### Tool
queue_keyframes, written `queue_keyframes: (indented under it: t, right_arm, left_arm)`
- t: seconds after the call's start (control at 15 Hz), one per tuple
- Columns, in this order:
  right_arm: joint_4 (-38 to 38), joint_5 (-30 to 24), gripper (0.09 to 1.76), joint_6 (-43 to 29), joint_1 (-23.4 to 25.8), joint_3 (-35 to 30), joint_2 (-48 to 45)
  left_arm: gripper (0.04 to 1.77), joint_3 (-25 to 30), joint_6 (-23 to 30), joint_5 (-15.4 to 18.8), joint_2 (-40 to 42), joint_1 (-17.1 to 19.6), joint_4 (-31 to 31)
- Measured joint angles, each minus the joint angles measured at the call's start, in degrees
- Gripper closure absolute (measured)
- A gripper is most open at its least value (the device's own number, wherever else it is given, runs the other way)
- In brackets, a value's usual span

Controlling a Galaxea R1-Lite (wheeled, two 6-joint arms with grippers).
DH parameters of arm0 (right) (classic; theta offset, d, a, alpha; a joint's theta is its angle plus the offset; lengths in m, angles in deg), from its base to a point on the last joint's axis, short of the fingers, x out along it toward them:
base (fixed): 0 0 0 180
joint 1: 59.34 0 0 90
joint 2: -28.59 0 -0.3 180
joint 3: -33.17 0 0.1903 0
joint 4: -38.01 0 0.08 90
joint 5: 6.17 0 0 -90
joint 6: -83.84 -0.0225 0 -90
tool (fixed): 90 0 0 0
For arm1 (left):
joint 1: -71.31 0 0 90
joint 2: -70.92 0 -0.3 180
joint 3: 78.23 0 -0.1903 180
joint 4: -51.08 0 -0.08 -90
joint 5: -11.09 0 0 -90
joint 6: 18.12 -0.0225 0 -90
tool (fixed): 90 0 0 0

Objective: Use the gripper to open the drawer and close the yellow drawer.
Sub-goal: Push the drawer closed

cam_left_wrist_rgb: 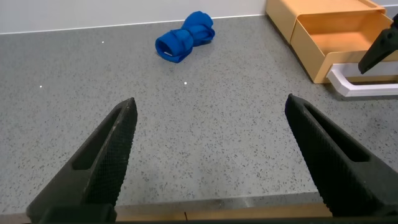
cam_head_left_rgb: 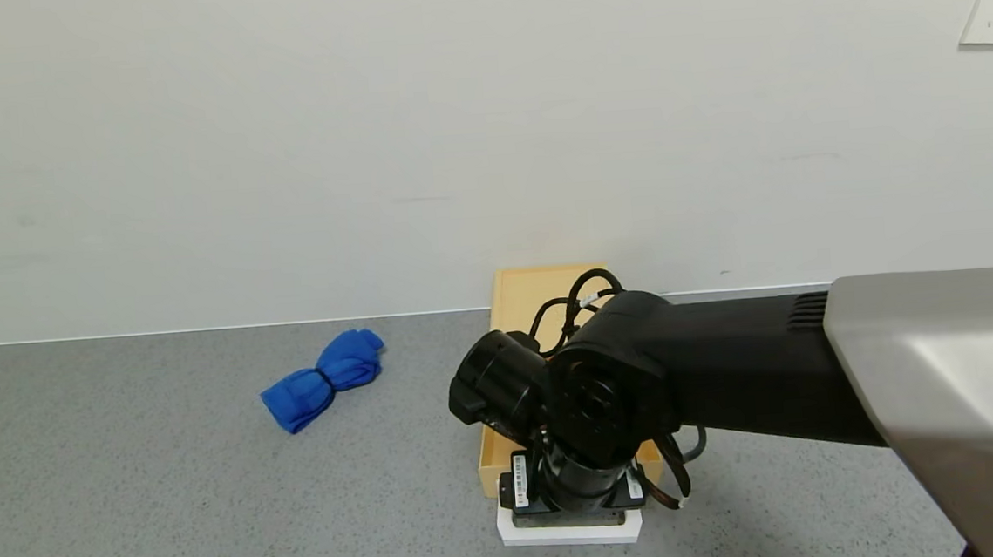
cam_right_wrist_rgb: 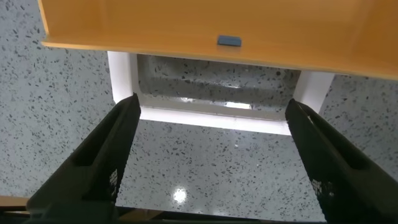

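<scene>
The pale-yellow drawer [cam_head_left_rgb: 526, 298] stands against the back wall with its tray [cam_left_wrist_rgb: 339, 37] slid out toward me. Its white loop handle [cam_head_left_rgb: 567, 534] lies at the front on the table. My right gripper [cam_head_left_rgb: 570, 514] hangs over the handle and points down, mostly hidden under its own wrist in the head view. In the right wrist view the gripper [cam_right_wrist_rgb: 211, 104] is open and empty. Its fingers [cam_right_wrist_rgb: 106, 155] spread about as wide as the handle's front bar [cam_right_wrist_rgb: 211, 118], below the tray front [cam_right_wrist_rgb: 155, 28]. My left gripper [cam_left_wrist_rgb: 211, 102] is open and empty over bare table, out of the head view.
A blue rolled cloth [cam_head_left_rgb: 324, 378] lies on the grey speckled table [cam_head_left_rgb: 127, 496] left of the drawer, also in the left wrist view [cam_left_wrist_rgb: 185, 37]. The white wall is right behind the drawer. The table's front edge [cam_left_wrist_rgb: 217, 208] is just below the left gripper.
</scene>
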Motion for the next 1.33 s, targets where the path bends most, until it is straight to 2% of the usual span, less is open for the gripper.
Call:
queue_keyframes:
  t: [0.33,0.87,1.33]
  right_arm:
    - [0.0,0.2,0.14,0.0,0.6,1.3,1.1]
    - [0.9,4.6,0.14,0.4,0.9,1.9,1.7]
    - [5.1,5.8,0.14,2.6,2.0,2.0,1.7]
  left_arm:
    - [0.09,0.0,0.0,0.0,0.0,0.0,0.0]
    - [0.09,0.0,0.0,-0.1,0.0,0.0,0.0]
    - [0.09,0.0,0.1,-0.4,0.0,0.0,0.1]
